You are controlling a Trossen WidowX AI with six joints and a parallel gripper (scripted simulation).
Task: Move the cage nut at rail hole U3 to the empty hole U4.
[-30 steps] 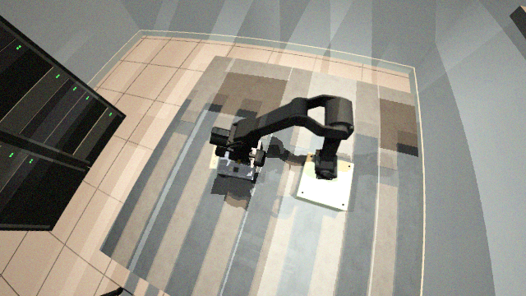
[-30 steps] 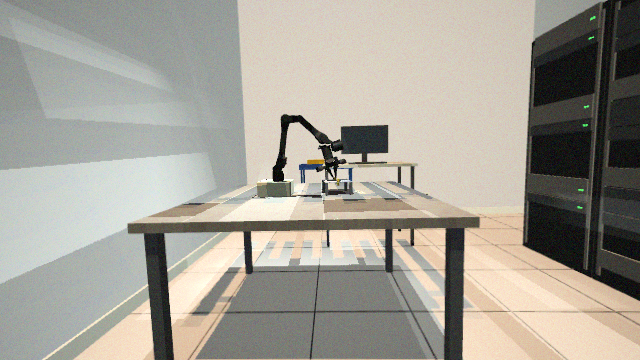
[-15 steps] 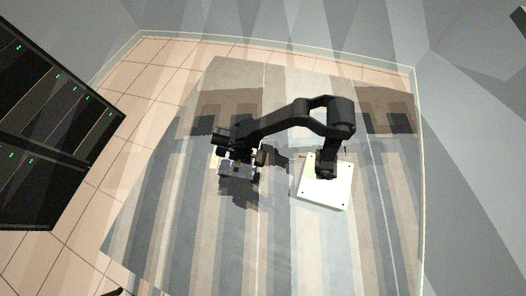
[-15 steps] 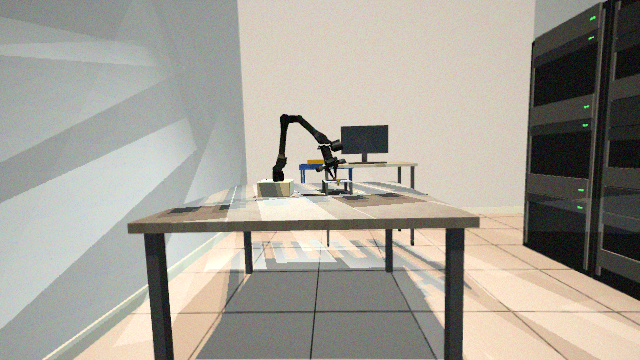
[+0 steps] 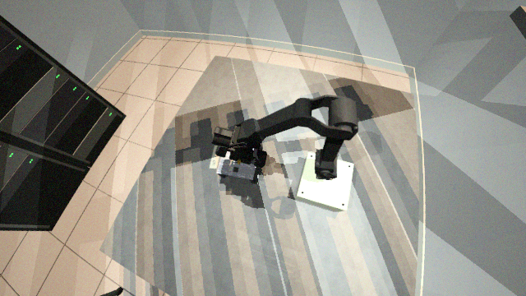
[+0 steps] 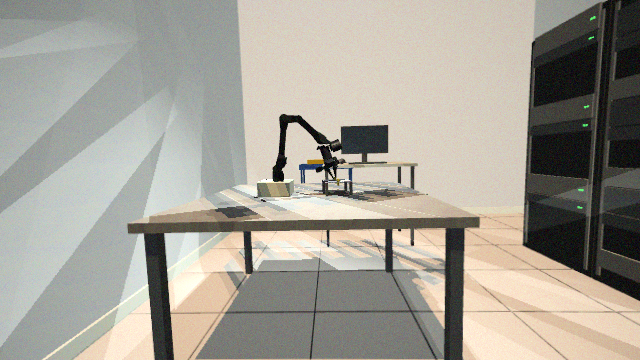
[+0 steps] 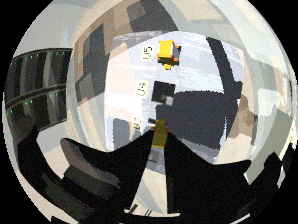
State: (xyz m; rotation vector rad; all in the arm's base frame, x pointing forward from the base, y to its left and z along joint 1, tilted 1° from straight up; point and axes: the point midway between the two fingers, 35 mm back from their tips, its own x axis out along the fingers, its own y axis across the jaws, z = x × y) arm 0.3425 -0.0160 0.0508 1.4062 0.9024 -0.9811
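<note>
At the near edge of the wrist view, black two-fingered hand (image 5: pixel 239 158) (image 6: pixel 334 177) (image 7: pixel 158 135), tips narrow and closed on a small yellow cage nut (image 5: pixel 239 162) (image 6: pixel 338 182) (image 7: pixel 160 138). Nut sits beside the U3 label (image 7: pixel 137 123), so at or right over its first hole. Clipped or already worked free: cannot tell, the fingers cover the hole, and the wings under the plate are out of sight.

Just beyond, toward twelve o'clock in the wrist view: the square U4 hole (image 7: pixel 163 93) in the pale grey metal rail plate (image 5: pixel 246 173) (image 6: pixel 345 181) (image 7: pixel 195 65). Dark, no nut in it.

Farther on, same bearing: yellow-orange cage nut at U5 (image 7: pixel 167 52), seated by its label, well apart from the hand. Looks undisturbed.

Toward four o'clock of the rail in the top view, white base block (image 5: pixel 345 181) (image 6: pixel 275 189) on the wooden table (image 5: pixel 329 255) (image 6: pixel 300 224). Past the table, toward ten o'clock, black server cabinets (image 5: pixel 41 103) (image 6: pixel 565 150) (image 7: pixel 37 90).

Progress, my judgement: grip done, transfer not. Left to do: bring the nut clear of U3, shift it one hole toward twelve, press it square into U4 until both wings open beneath, let go, back off.
</note>
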